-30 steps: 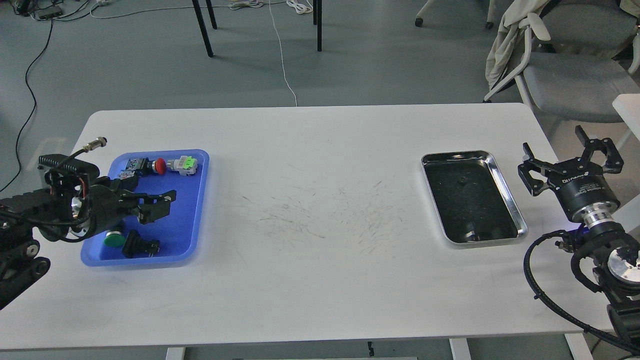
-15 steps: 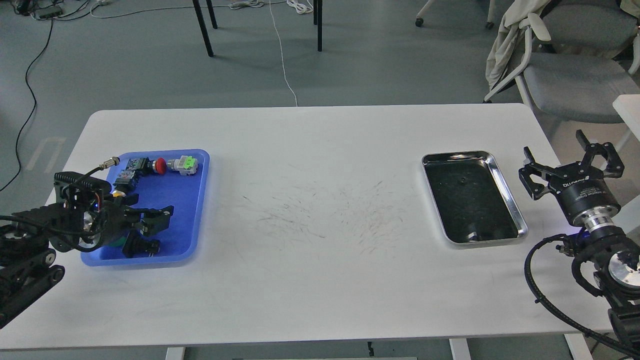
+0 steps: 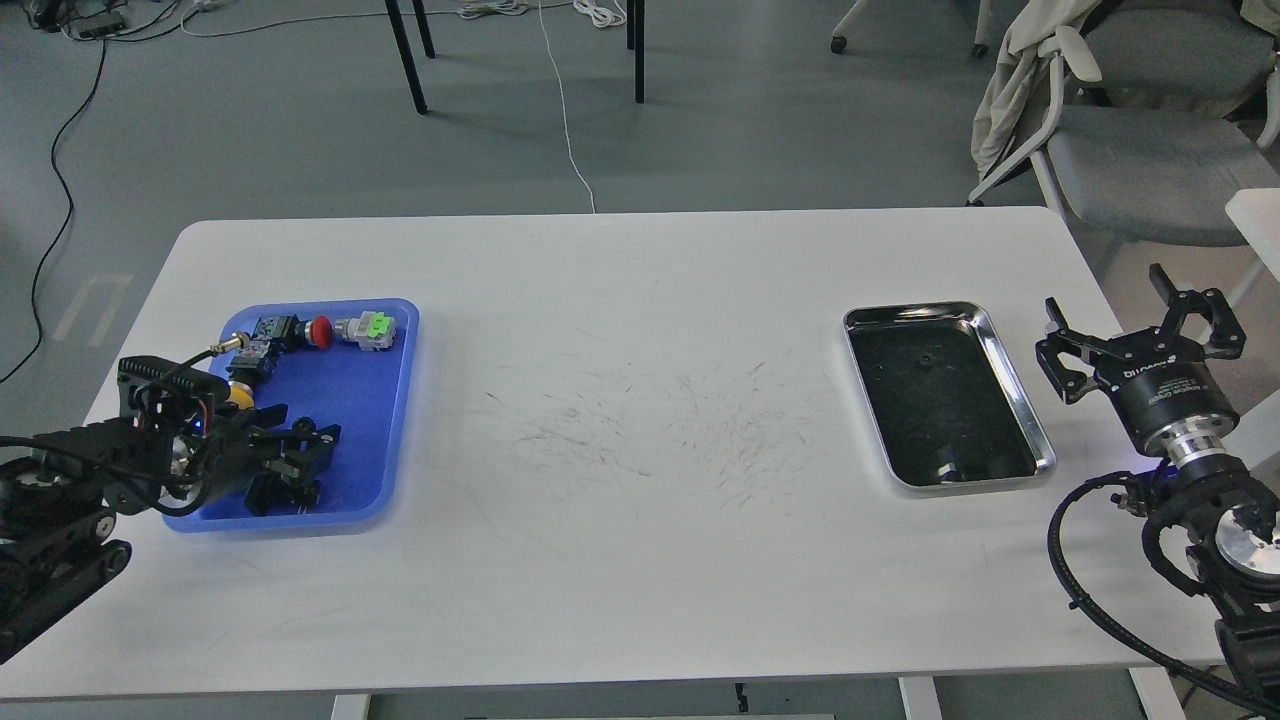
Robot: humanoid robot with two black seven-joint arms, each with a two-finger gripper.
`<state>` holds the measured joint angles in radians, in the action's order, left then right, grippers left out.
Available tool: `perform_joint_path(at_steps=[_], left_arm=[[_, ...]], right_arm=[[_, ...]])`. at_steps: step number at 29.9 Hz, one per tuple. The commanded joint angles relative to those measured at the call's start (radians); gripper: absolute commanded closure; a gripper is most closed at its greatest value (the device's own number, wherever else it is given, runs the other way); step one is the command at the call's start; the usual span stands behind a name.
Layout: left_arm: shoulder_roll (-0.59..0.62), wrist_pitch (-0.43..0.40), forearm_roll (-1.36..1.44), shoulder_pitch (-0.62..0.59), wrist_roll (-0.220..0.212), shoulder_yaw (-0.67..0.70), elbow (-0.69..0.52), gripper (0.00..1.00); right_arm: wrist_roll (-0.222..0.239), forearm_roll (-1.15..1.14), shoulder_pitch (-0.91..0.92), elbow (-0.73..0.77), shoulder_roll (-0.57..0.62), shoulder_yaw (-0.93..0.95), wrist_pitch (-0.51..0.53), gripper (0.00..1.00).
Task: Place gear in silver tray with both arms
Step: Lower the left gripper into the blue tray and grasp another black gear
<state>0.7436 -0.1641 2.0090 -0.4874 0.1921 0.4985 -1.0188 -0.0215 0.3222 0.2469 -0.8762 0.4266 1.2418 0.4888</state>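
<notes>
The silver tray (image 3: 910, 310), shiny with a black floor, lies at the table's right side; only a small bright glint shows at its near end. My right gripper (image 3: 1140, 322) is open and empty, just right of that tray. My left gripper (image 3: 308, 450) is low in the near part of the blue tray (image 3: 370, 400), its fingers apart right over a black part (image 3: 285, 493). I cannot tell whether it touches that part. I cannot pick out a gear among the parts.
The blue tray also holds a red push button (image 3: 320, 331), a grey and green part (image 3: 368, 329), a yellow part (image 3: 240, 396) and small blue-black blocks (image 3: 270, 327). A grey chair (image 3: 1150, 150) stands beyond the table's right back corner.
My left gripper has moved down and toward the near end of the blue tray, now covering the green cap seen earlier. My right gripper has barely shifted.
</notes>
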Motion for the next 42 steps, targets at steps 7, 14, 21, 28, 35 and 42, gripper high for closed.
perform_joint_path(at_steps=[7,14,21,28,35,42], left_arm=[[-0.001,0.0,-0.009,-0.007,0.007,-0.015,0.022,0.56],[-0.001,-0.006,-0.012,-0.007,0.009,-0.015,0.025,0.84],[0.003,-0.006,-0.013,-0.011,0.009,-0.015,0.025,0.91],[0.011,-0.009,-0.013,-0.048,0.018,-0.014,0.009,0.91],[0.105,-0.027,-0.059,-0.118,0.013,-0.011,-0.133,0.91],[0.186,-0.124,-0.213,-0.262,-0.138,0.0,-0.487,0.91]], right_arm=[[0.0,-0.002,-0.006,-0.001,0.0,-0.002,0.0,0.04],[0.0,0.0,-0.006,-0.003,0.0,-0.002,0.0,0.04],[0.0,0.0,-0.006,-0.004,0.0,-0.004,0.0,0.04],[0.0,0.0,-0.006,-0.006,0.0,-0.004,0.0,0.04],[-0.001,0.0,-0.005,-0.012,0.001,-0.002,0.0,0.04],[0.0,0.0,-0.005,-0.01,0.004,0.001,0.0,0.04]])
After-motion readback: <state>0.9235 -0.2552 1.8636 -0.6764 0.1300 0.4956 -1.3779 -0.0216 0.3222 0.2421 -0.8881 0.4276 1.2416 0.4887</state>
